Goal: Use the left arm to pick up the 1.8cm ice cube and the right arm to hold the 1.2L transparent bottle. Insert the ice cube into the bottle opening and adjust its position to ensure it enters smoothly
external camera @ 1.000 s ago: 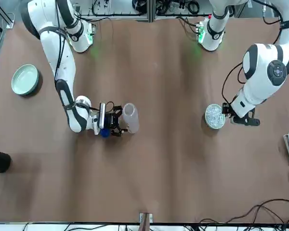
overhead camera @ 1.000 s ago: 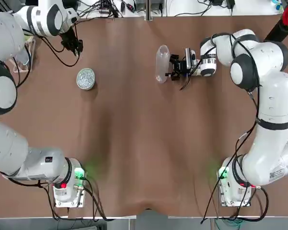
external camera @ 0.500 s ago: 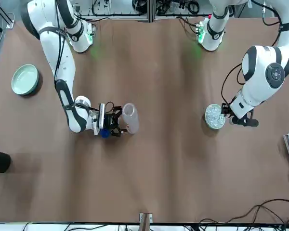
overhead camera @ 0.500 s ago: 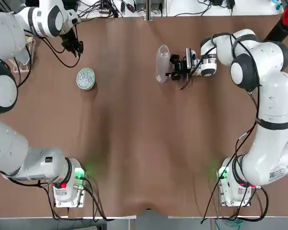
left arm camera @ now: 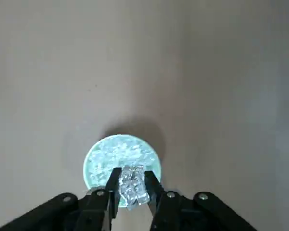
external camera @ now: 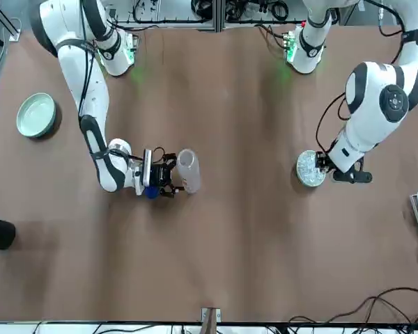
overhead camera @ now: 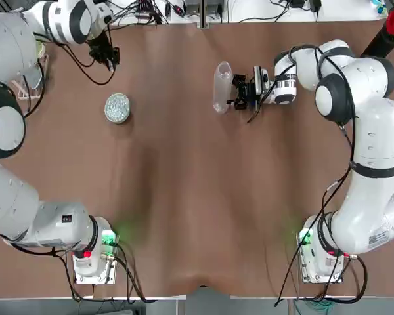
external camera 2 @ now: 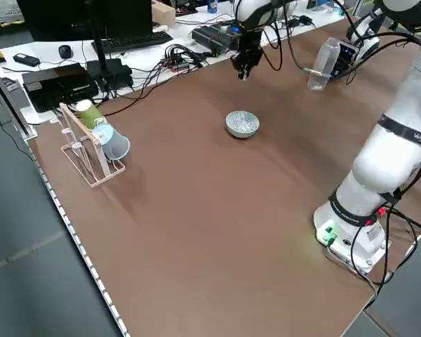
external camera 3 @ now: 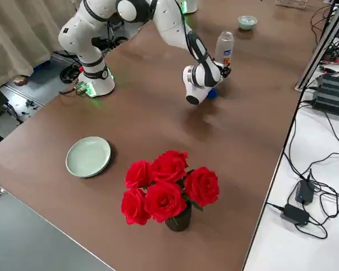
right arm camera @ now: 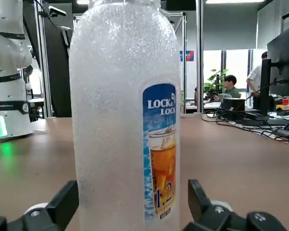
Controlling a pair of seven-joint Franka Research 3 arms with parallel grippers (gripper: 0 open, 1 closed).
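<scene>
at far left, the left end effector point(left arm camera: 133, 174) is clenching the ice cube point(left arm camera: 134, 188) near the dish point(overhead camera: 117, 108); farther right, the bottle point(overhead camera: 222, 87) is standing upright, long axis vertical, neck pointing up, the right end effector point(right arm camera: 134, 188) spreading open beside it.

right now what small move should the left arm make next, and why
Probably ease the left gripper sideways toward the tall see-through plastic bottle: clear glassy cubes sit between its fingers, and the bottle stands well away across the table.
</scene>
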